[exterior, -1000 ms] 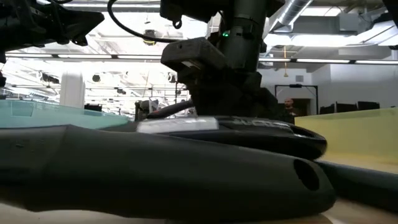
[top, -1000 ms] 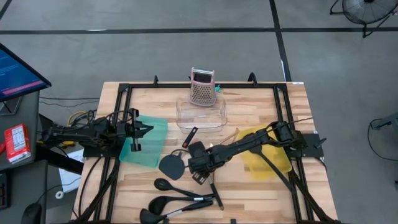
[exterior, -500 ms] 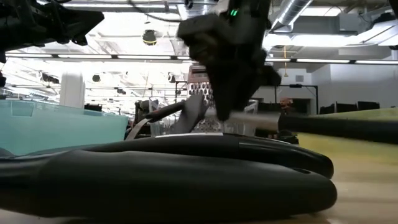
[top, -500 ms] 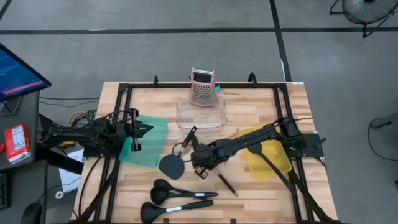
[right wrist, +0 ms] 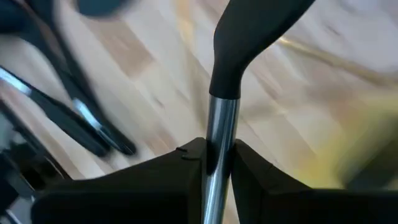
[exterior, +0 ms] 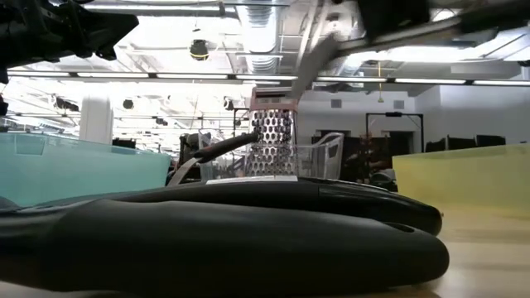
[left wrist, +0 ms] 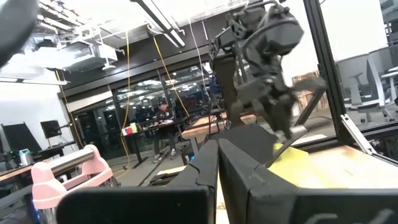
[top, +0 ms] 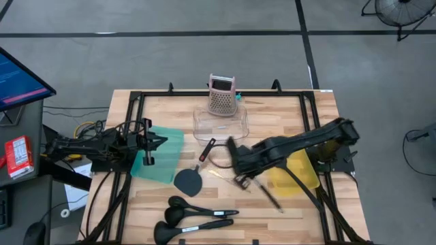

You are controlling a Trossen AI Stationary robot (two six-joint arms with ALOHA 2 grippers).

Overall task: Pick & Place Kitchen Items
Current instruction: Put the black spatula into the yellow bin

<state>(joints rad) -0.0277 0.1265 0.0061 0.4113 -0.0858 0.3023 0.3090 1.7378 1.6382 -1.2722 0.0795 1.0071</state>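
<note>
While the carry goes on, these are the things to watch.

Utensil in hand: a black, steel-shafted utensil (right wrist: 222,118) is lifted off the worktop (top: 286,211), its long handle trailing down toward the near right in the high view (top: 267,194).
Right gripper: the right gripper (top: 240,165) is clenched on the shaft, fingers (right wrist: 180,180) pinching both sides, above the middle of the worktop.
Likely goal: I judge the yellow tray (top: 303,173) just to its right is the target.
How to do it well: swing right slowly, so the long handle does not swing or slip; keep it high enough to clear the tray's rim, then lower it level before letting go.
Other items: ladles and spoons (top: 194,216) lie at the near edge, a turner (top: 189,180) left of centre, its handle red-marked.
Clutter: the pink grater (top: 222,96) stands at the far edge behind a clear tray (top: 221,124).
Left gripper: the left gripper (top: 151,142) waits over the teal tray (top: 167,160); fingers apparently closed.
</note>
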